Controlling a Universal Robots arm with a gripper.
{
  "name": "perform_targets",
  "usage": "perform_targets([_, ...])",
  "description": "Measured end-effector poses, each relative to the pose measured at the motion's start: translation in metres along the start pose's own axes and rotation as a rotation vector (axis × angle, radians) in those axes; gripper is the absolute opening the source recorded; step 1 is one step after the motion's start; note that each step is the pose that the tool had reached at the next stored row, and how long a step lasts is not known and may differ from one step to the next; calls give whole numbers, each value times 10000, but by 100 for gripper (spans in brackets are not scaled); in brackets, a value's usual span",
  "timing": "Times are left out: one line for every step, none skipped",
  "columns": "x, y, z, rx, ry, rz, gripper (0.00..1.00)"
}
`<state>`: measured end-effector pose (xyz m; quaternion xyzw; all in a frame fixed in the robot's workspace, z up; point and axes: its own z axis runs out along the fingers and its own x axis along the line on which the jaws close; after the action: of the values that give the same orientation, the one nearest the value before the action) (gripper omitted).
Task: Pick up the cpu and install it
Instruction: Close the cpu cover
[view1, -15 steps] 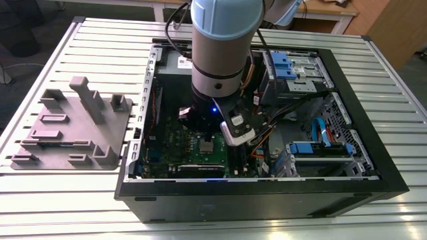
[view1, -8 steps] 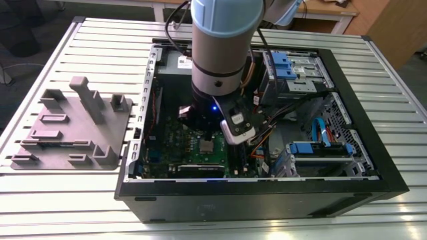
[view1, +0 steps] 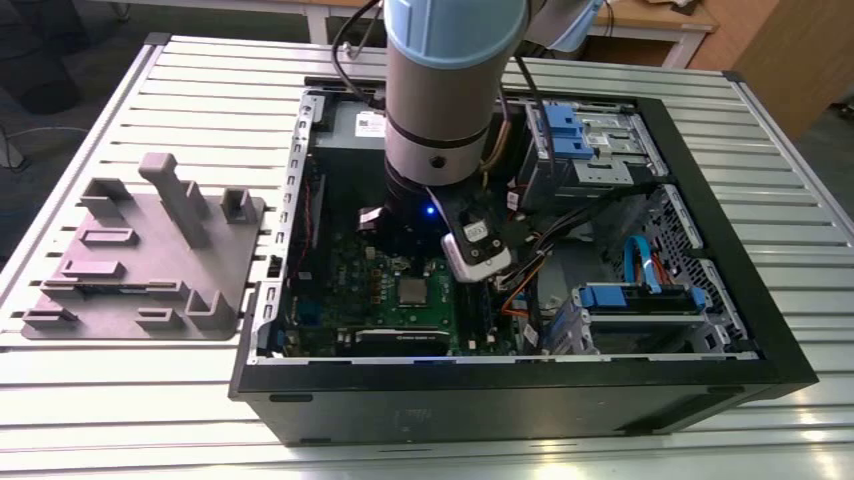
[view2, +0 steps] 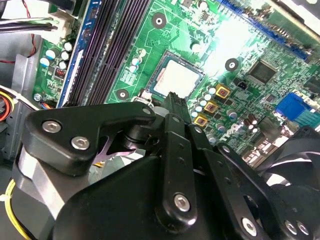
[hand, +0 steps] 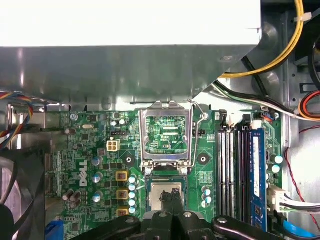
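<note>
Over the open socket (hand: 148, 195), the hand (hand: 173, 196) (fingers pinched together, empty) hangs by the seated cpu (hand: 161, 191).

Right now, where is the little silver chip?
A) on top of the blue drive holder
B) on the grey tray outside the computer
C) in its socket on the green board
C: the chip lies flat in its socket on the green board, next to the flipped-open metal lid.
</note>
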<state>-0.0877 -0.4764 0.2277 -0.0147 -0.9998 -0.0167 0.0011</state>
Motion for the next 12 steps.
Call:
perform_targets([-7, 4, 0, 1, 1, 0, 10])
perform_targets([-17, 7, 0, 1, 0, 1, 10])
perform_targets([-29, 10, 0, 1, 0, 0, 10])
perform_targets([-41, 12, 0, 1, 0, 1, 10])
perform_targets([-52, 14, 0, 1, 1, 1, 10])
perform_targets([-61, 16, 0, 0, 0, 0, 10])
perform_targets([-71, 19, 0, 1, 0, 0, 10])
perform_targets([-80, 22, 0, 1, 0, 0, 10])
perform_targets([-91, 25, 0, 0, 0, 0, 10])
perform_targets([-101, 28, 0, 1, 0, 0, 10])
perform_targets([-111, 31, 0, 1, 0, 0, 10])
perform_targets([-119, 34, 0, 2, 1, 0, 10])
